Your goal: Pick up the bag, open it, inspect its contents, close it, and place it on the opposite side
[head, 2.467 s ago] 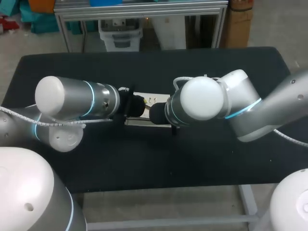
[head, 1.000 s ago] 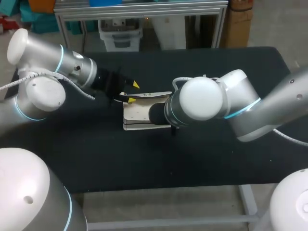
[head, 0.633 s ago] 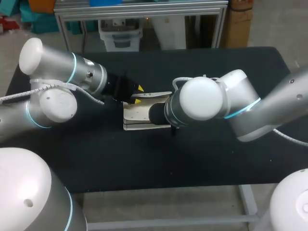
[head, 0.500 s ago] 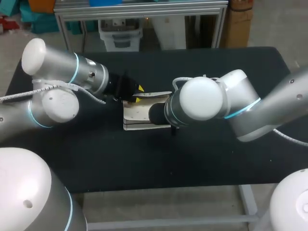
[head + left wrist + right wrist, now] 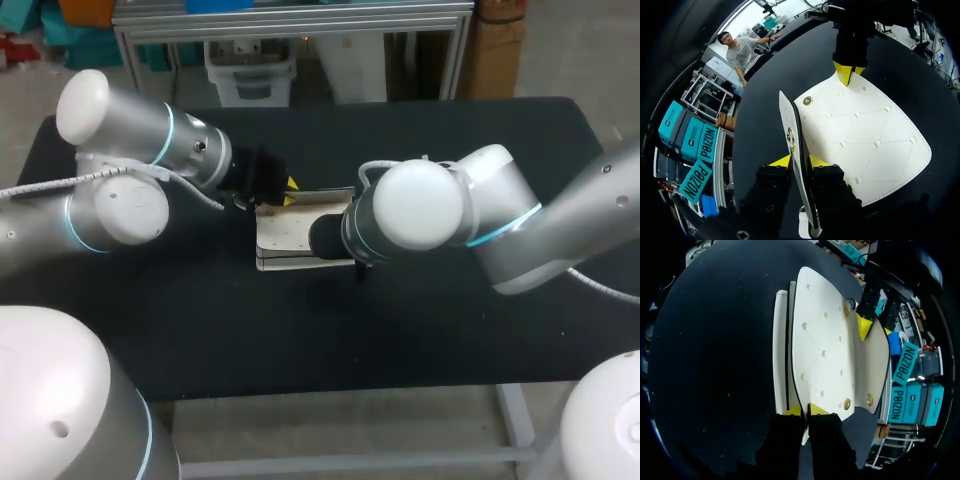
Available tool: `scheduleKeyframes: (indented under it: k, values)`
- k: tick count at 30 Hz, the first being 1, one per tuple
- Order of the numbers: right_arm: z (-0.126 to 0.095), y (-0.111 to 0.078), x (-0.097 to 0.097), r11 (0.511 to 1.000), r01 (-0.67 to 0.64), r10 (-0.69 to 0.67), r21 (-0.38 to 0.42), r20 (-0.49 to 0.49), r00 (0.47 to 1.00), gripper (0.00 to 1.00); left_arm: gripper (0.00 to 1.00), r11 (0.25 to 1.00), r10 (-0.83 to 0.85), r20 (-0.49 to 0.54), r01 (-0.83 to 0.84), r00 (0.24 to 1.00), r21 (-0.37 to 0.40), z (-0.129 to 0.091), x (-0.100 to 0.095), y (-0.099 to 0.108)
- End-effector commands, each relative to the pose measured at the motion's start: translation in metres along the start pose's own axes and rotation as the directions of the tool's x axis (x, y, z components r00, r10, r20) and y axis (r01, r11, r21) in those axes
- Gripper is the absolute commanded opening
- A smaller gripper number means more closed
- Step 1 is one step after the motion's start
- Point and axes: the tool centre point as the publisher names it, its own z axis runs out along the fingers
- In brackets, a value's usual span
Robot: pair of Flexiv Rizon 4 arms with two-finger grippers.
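Bag (image 5: pixel 287 240) lies near the surface's (image 5: pixel 450 330) middle, between both arms. Left jaws are closing around the edge of its raised flap (image 5: pixel 788 117); right jaws, pressed nearly together, pinch the bag's right end.

Both arms stretched inward toward each other, the left gripper (image 5: pixel 800 161) closing and the right gripper (image 5: pixel 805 411) clamped on the bag (image 5: pixel 825 340) from opposite ends.

Bag (image 5: pixel 285 240) on table (image 5: pixel 420 330), btwn left end effector (image 5: pixel 799 161) at flap (image 5: pixel 322 197) & right end effector (image 5: pixel 805 411).
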Motion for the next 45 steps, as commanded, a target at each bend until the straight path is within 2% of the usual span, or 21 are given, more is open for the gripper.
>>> scheduleKeyframes:
  k: [1,4,6,7,18,23,26,38,39,40,45]
  values:
    - [0.003,-0.002,0.003,1.0,0.0,0.0,-0.001,0.004,1.0,0.0,0.19,0.999,-0.01,-0.027,0.009,1.0,-0.045,-0.001,-0.004,-0.005]
    - [0.003,-0.002,0.003,1.0,0.0,0.0,-0.001,0.004,1.0,0.0,0.16,0.998,-0.01,-0.047,0.007,0.999,-0.056,0.0,-0.004,-0.006]
    - [0.003,-0.002,0.003,1.0,0.0,0.0,-0.001,0.004,1.0,0.0,0.01,0.998,-0.017,-0.056,0.013,0.998,-0.068,0.001,-0.005,-0.007]
    - [0.003,-0.002,0.003,1.0,0.0,0.0,-0.001,0.004,1.0,0.0,0.0,0.997,-0.02,-0.06,0.015,0.998,-0.074,0.001,-0.006,-0.007]
    - [0.003,-0.002,0.003,1.0,0.0,0.0,-0.001,0.004,1.0,0.0,0.0,0.99,-0.115,-0.153,0.101,0.981,-0.1,-0.003,-0.022,0.002]
    - [0.003,-0.002,0.003,1.0,0.0,0.0,-0.001,0.004,1.0,0.0,0.0,0.98,-0.198,-0.243,0.19,0.95,-0.056,-0.01,-0.036,0.009]
    - [0.003,-0.002,0.003,1.0,0.0,0.0,-0.001,0.004,1.0,0.0,0.0,0.973,-0.233,-0.278,0.224,0.932,-0.064,-0.012,-0.044,0.013]
    - [-0.001,0.0,0.001,1.0,0.014,-0.014,-0.004,-0.001,1.0,0.0,0.0,0.961,-0.276,-0.35,0.266,0.895,-0.077,-0.009,-0.047,0.017]
    - [-0.003,0.001,-0.001,1.0,0.017,-0.017,-0.006,-0.001,1.0,0.44,0.0,0.961,-0.277,-0.353,0.268,0.894,-0.075,-0.009,-0.047,0.017]
    - [-0.006,0.001,-0.003,1.0,0.022,-0.022,-0.009,0.001,1.0,1.0,0.0,0.96,-0.278,-0.353,0.27,0.893,-0.073,-0.01,-0.047,0.017]
    - [-0.022,0.002,-0.013,1.0,0.027,-0.027,-0.004,0.024,0.999,1.0,0.0,0.953,-0.3,-0.337,0.296,0.893,-0.063,-0.017,-0.049,0.016]
